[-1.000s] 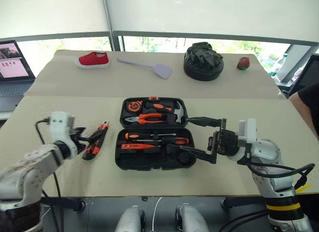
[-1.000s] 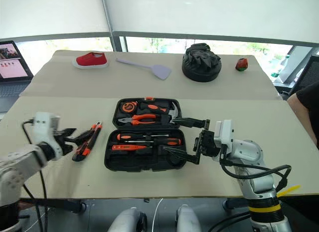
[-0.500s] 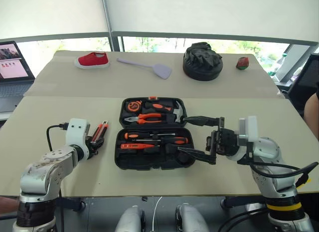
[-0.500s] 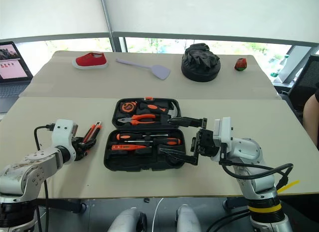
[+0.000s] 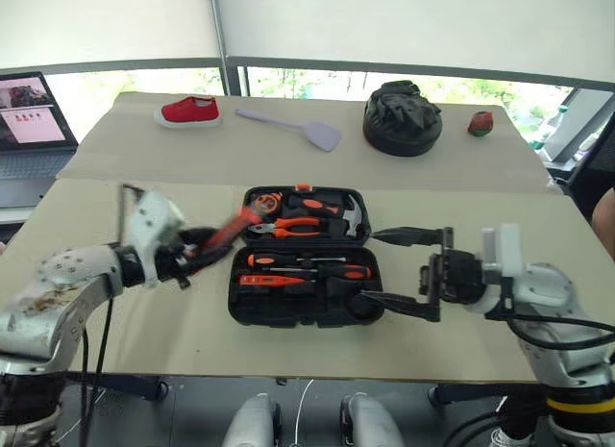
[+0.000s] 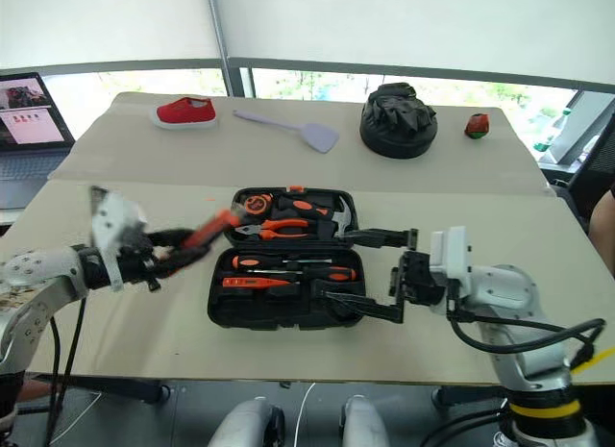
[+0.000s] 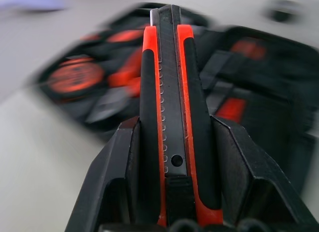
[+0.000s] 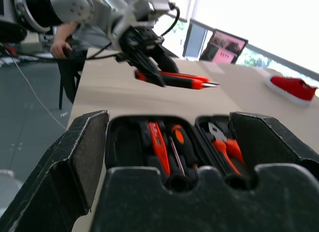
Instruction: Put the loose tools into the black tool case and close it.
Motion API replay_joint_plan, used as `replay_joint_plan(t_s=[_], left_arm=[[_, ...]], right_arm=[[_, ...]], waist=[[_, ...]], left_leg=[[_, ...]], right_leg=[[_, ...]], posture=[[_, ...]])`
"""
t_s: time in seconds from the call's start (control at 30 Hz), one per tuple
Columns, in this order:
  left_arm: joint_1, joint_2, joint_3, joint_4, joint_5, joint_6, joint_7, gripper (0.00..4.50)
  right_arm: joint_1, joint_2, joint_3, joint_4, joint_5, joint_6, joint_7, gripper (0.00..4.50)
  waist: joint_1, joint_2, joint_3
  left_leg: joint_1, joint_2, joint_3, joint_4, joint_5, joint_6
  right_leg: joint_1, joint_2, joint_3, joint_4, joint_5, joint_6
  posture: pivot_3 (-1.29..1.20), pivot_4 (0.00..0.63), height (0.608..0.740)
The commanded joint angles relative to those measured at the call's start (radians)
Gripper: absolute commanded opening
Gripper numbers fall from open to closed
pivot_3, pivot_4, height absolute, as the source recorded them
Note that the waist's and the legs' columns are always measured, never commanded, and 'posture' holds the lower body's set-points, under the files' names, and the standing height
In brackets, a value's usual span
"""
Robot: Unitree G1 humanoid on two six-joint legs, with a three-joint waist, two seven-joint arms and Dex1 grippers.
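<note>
Black-and-orange utility knife [image 7: 169, 107]: left tool [image 5: 197, 247] is gripping it above the counter [image 5: 144, 159], at 9 o'clock of the open black tool case [image 5: 306, 308]. Right tool [image 5: 413, 271] is gaping wide at 3 o'clock.

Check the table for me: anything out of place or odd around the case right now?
Nothing looks spilled or damaged. The black tool case lies open and flat, tools seated in its slots. The one tool outside it is the utility knife, clamped in the left gripper beside the case. The right gripper stands open at the case's other side.

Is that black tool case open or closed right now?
Open: the case lies flat with both halves spread, and its pliers and screwdrivers are in plain sight.
</note>
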State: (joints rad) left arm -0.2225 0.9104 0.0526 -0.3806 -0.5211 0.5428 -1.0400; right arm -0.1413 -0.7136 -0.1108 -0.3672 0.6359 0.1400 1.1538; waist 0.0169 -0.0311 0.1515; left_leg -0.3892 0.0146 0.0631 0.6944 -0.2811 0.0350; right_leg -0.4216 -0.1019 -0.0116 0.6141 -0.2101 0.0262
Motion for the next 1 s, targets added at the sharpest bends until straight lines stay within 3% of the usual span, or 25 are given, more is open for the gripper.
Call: replay_joint_plan(t_s=[0.03,0.17,0.4,0.83,0.9,1.0], left_arm=[[-0.148,-0.009,-0.247,0.02,0.137,-0.053,-0.13,1.66],[-0.24,-0.063,-0.368,0.081,0.226,-0.085,-0.161,1.66],[-0.328,-0.105,-0.475,0.145,0.322,-0.068,-0.194,1.66],[-0.293,-0.091,-0.51,0.071,0.36,0.067,-0.203,1.66],[-0.286,-0.096,-0.509,0.062,0.371,0.091,-0.18,2.66],[-0.276,-0.111,-0.483,0.053,0.365,0.067,-0.163,3.61]], right_arm=[[0.07,-0.069,-0.085,0.014,-0.019,-0.016,0.044,4.5],[0.116,-0.068,-0.092,-0.026,-0.015,-0.011,0.029,4.5],[0.162,-0.061,-0.086,-0.085,-0.004,0.011,-0.005,4.5],[0.147,-0.049,-0.061,-0.083,-0.014,0.013,-0.018,4.5],[0.134,-0.051,-0.058,-0.076,-0.013,0.015,-0.016,4.5],[0.124,-0.052,-0.057,-0.065,-0.012,0.016,-0.01,4.5]], waist=[[0.001,0.0,0.0],[-0.001,-0.001,0.0],[-0.006,-0.001,0.001],[-0.006,-0.001,0.001],[-0.006,-0.001,0.0],[-0.005,-0.001,0.0]], left_leg=[[0.0,0.0,0.0,0.0,0.0,0.0],[-0.001,0.0,0.001,0.002,0.0,0.001],[-0.001,0.001,-0.001,0.002,0.0,0.001],[0.0,0.001,-0.001,0.002,0.0,0.002],[0.0,0.001,0.0,0.002,0.0,0.002],[0.0,0.001,-0.001,0.002,0.0,0.002]], right_leg=[[0.0,0.001,0.0,-0.001,0.0,0.0],[0.0,0.007,0.002,-0.002,0.001,0.002],[-0.001,0.01,0.004,-0.001,0.0,0.001],[0.0,0.009,0.004,-0.001,0.0,0.002],[0.0,0.009,0.005,-0.001,0.0,0.002],[0.0,0.009,0.005,-0.001,0.0,0.002]], posture=[[0.0,0.15,0.74],[0.0,0.15,0.74],[0.0,0.15,0.74],[0.0,0.15,0.74],[0.0,0.15,0.74],[0.0,0.15,0.74]])
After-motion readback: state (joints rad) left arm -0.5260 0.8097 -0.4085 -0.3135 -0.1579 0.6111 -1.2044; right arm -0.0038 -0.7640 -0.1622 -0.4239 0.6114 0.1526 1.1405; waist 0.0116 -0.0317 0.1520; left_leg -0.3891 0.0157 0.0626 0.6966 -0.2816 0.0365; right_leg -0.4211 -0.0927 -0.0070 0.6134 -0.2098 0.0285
